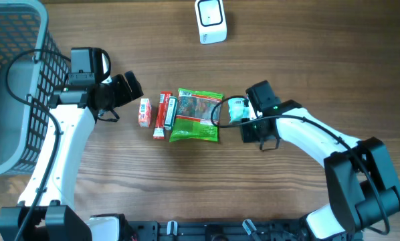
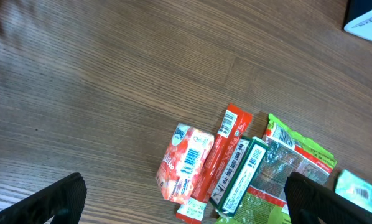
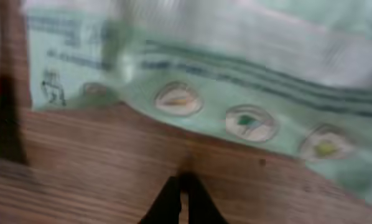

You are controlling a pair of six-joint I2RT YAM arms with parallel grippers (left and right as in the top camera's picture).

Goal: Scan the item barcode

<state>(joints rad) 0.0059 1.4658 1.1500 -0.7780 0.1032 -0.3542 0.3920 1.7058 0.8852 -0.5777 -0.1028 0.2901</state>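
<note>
Several items lie in a row mid-table: a pink packet (image 1: 144, 112) (image 2: 181, 163), a red bar (image 1: 162, 114) (image 2: 216, 158), a green-and-white bar (image 1: 172, 112) (image 2: 239, 174), a green bag (image 1: 197, 116) (image 2: 292, 165) and a pale teal packet (image 1: 237, 109) (image 3: 236, 68). The white scanner (image 1: 211, 20) (image 2: 366, 18) stands at the far edge. My left gripper (image 1: 130, 87) (image 2: 186, 183) hovers open just left of the pink packet. My right gripper (image 1: 245, 115) (image 3: 183, 180) is shut with nothing between its fingers, its tips on bare wood beside the teal packet.
A grey mesh basket (image 1: 19, 40) fills the far left corner behind the left arm. Bare wooden table (image 1: 307, 60) stretches between the row of items and the scanner, and along the front edge.
</note>
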